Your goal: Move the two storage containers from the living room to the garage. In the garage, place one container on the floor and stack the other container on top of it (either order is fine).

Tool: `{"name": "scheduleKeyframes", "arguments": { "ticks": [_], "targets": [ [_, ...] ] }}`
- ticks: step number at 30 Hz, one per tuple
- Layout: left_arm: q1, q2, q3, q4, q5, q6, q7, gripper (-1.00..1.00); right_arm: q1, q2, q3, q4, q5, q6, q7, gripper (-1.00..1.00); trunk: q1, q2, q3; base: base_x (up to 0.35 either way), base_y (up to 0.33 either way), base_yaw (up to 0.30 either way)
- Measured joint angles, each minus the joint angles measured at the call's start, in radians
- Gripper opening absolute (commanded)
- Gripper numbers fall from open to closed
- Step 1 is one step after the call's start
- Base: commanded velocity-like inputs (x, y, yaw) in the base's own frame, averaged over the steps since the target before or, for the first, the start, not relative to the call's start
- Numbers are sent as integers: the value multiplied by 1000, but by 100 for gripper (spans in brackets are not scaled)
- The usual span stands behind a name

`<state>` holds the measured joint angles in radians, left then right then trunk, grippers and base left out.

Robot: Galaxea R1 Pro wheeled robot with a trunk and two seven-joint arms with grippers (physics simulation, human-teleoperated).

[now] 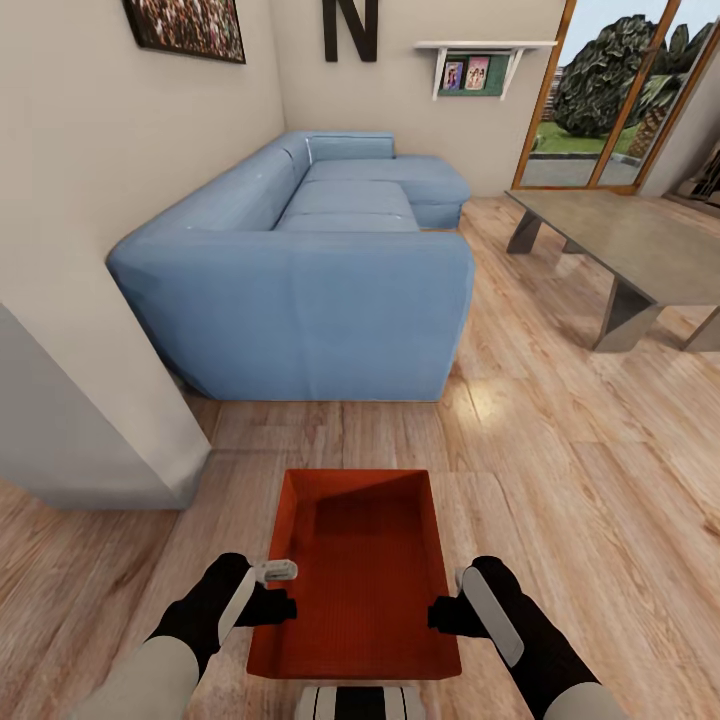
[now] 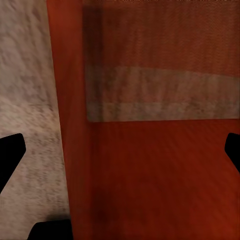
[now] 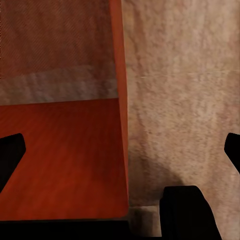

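Note:
One orange-red storage container (image 1: 365,580) sits low in front of me over the light wood planks of the living room; I cannot tell whether it rests on them. My left gripper (image 1: 280,590) is at its left wall and my right gripper (image 1: 452,600) at its right wall. In the left wrist view the container (image 2: 160,175) has its wall running between the fingers of the left gripper (image 2: 120,155), which stand far apart and open. The right wrist view matches: the container (image 3: 60,150) has its wall between the wide-open fingers of the right gripper (image 3: 120,155).
A blue sectional sofa (image 1: 310,270) stands just beyond the container. A wall corner (image 1: 90,400) juts in at the left. A grey low table (image 1: 630,250) is at the right, with wood-framed glass doors (image 1: 600,100) behind it. Wood flooring (image 1: 580,480) stretches ahead to the right.

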<state>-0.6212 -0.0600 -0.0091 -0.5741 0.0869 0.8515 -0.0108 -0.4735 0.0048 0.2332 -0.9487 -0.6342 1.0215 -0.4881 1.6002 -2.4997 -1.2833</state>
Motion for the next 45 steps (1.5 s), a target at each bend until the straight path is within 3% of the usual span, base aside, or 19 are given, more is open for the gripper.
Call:
{"name": "scheduleKeyframes", "arguments": {
  "ticks": [23, 24, 45],
  "targets": [
    [0, 0, 2, 0, 0, 0, -2, 100, 0, 2, 1, -1, 0, 0, 0, 100, 0, 0, 0, 0, 0, 0],
    [0, 0, 2, 0, 0, 0, -2, -100, 0, 1, 1, -1, 0, 0, 0, 100, 0, 0, 0, 0, 0, 0],
    [0, 0, 2, 0, -4, 0, -1, -100, 0, 2, 1, -2, 0, 0, 0, 100, 0, 0, 0, 0, 0, 0]
  ]
}}
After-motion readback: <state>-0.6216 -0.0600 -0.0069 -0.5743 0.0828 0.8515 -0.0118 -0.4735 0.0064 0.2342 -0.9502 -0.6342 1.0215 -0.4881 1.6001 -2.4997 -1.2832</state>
